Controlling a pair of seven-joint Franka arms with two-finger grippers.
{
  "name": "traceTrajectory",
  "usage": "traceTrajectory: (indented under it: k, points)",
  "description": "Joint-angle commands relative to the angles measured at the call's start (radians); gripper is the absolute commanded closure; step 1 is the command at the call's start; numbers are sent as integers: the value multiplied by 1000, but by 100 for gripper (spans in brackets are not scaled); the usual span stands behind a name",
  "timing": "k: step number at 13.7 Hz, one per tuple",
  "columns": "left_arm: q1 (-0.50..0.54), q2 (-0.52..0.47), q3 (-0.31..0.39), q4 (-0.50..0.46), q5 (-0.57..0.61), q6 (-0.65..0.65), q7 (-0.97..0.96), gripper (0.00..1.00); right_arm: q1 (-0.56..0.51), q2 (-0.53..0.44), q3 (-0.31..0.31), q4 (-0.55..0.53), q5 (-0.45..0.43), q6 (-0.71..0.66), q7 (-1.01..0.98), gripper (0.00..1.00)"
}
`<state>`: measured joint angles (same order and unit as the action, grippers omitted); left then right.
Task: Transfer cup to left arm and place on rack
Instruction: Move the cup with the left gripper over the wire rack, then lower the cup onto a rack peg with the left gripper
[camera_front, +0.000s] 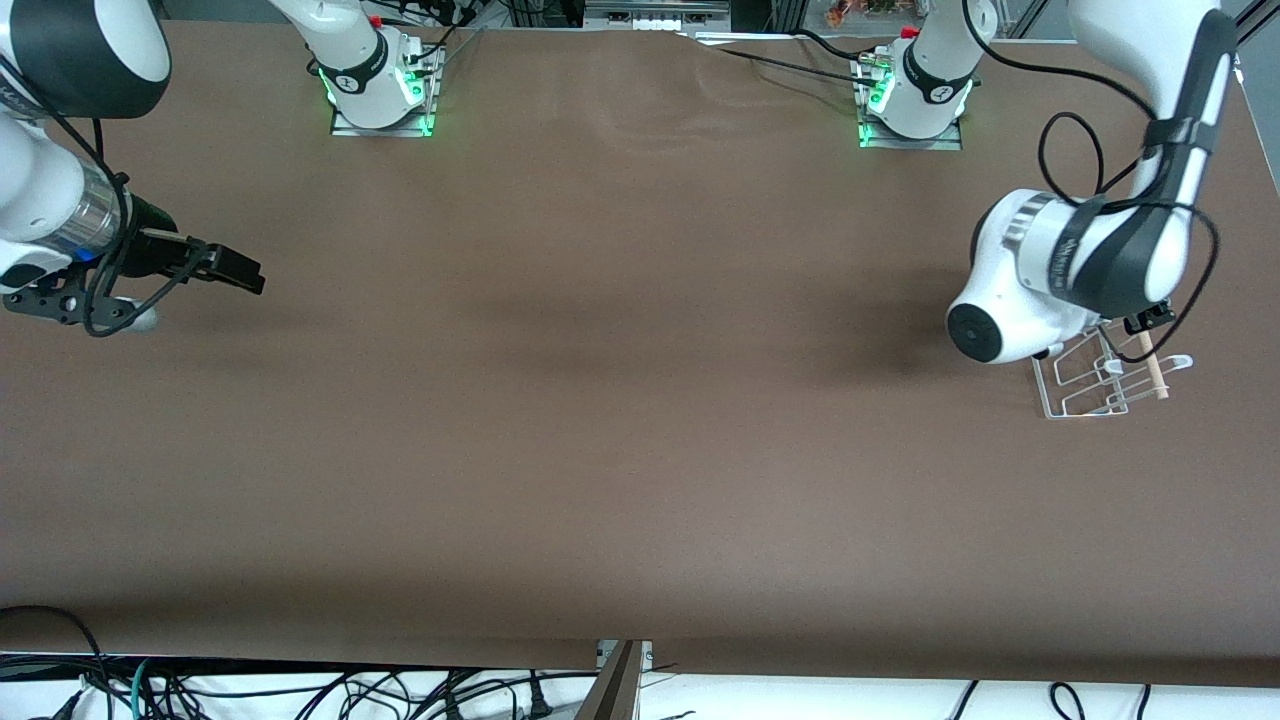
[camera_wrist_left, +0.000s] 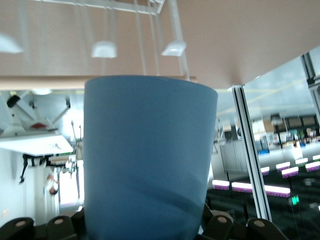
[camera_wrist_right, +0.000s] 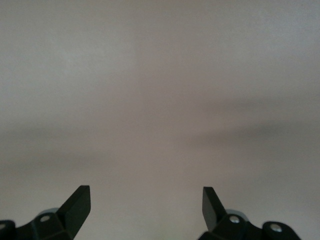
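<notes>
Left tool (camera_wrist_left: 145, 227) grips the cup (camera_wrist_left: 150, 155) over the rack (camera_front: 1095, 385); right tool (camera_wrist_right: 145, 205) waits, spread wide.

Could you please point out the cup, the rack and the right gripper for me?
cup (camera_wrist_left: 150, 160): left wrist view, middle of its blue side wall.
rack (camera_front: 1062, 398): front view, white wire base frame.
right gripper (camera_wrist_right: 146, 206): right wrist view, midway between its open jaws.

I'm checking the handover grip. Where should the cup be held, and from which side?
Grip the cup's plain side wall near its narrower end, coming in from that end with a finger on each side, as the left hand does. No handle shows, so the round wall is the only hold. The right hand waits open over the table.
</notes>
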<state>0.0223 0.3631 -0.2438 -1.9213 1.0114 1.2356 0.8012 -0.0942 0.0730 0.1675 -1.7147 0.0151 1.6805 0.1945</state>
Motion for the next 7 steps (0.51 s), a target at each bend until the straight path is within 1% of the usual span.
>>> traceTrajectory:
  k: [1, 4, 5, 7]
  points:
    - [-5, -62, -25, -157, 56, -8, -144, 99, 4, -35, 0, -49, -32, 4, -82, 1]
    - [-2, -81, -42, -249, 117, -4, -262, 99, 5, -33, 0, -46, -47, -27, -122, 1]
    - [-4, -82, -45, -281, 119, -2, -310, 99, 4, -33, -2, -46, -46, -28, -122, 1]
    - [-4, -82, -52, -294, 121, -2, -362, 99, 4, -32, -2, -42, -46, -42, -121, 1]
